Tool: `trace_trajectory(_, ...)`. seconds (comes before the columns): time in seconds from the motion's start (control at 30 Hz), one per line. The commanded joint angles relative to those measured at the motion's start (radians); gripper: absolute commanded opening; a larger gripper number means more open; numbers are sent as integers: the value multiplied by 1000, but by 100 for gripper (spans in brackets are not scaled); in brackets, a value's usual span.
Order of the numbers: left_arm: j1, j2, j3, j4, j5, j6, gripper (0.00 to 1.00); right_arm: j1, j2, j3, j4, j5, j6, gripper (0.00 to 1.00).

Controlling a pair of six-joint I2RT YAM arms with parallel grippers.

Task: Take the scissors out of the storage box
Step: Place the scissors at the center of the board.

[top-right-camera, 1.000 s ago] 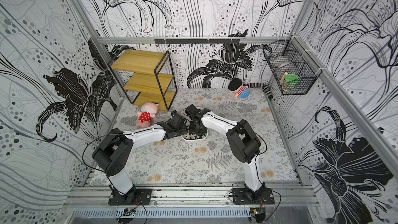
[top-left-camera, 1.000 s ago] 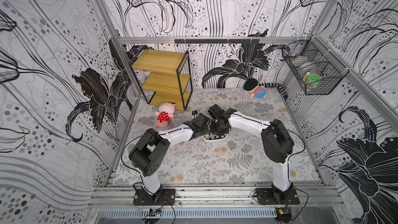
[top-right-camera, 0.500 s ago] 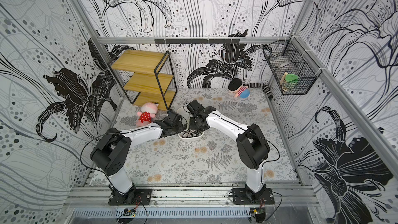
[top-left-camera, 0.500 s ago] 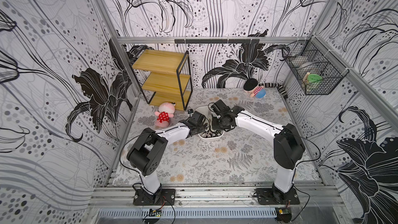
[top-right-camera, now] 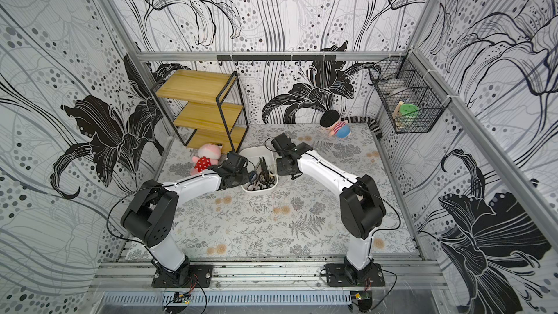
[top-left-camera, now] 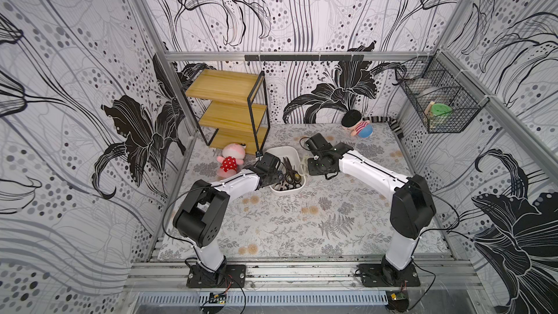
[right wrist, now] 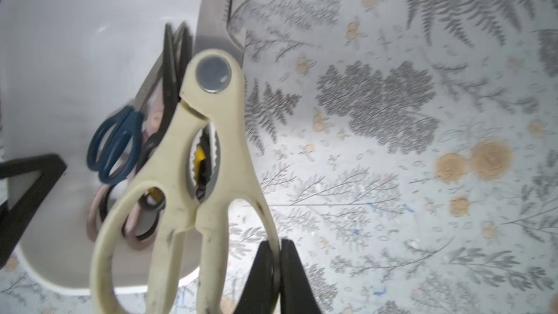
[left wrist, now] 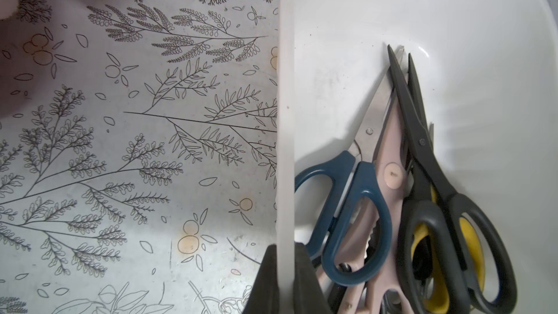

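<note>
The storage box (top-left-camera: pixel 283 150) sits on the worktop (top-left-camera: pixel 302 225) nearer the back edge than the front, its long axis running roughly front to back. The scissors (top-left-camera: pixel 288 173) inside lie along that axis, handles bunched at the front end and blades aimed at the back edge. In the left wrist view they include a blue-handled pair (left wrist: pixel 347 206), a pinkish pair (left wrist: pixel 389 158) and a yellow-black pair (left wrist: pixel 437 206).

The left tool (left wrist: pixel 285 249) is clenched on the box wall facing the worktop's left edge. The right tool (right wrist: pixel 276 244) is clamped on one handle loop of a cream pair (right wrist: pixel 211 134). That pair runs nearly parallel to the rest over the box's opposite wall, blades the same way. Whether it touches the wall cannot be told.
</note>
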Motion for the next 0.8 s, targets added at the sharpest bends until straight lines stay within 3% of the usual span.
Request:
trace_trajectory(0.0, 3, -39, -8, -9, -23, 58, 0, -101, -62, -57, 64, 54, -182, 0)
trace_trajectory(0.17, 3, -60, -40, 10, -15, 70, 0, -195, -25, -79, 137, 120, -368, 0)
trace_trajectory(0.53, 2, -82, -70, 37, 22, 50, 0, -466, 94, -45, 187, -10, -473, 0)
trace_trajectory(0.77, 2, -79, -66, 37, 35, 46, 0, -540, 209, 38, 193, -45, -542, 0)
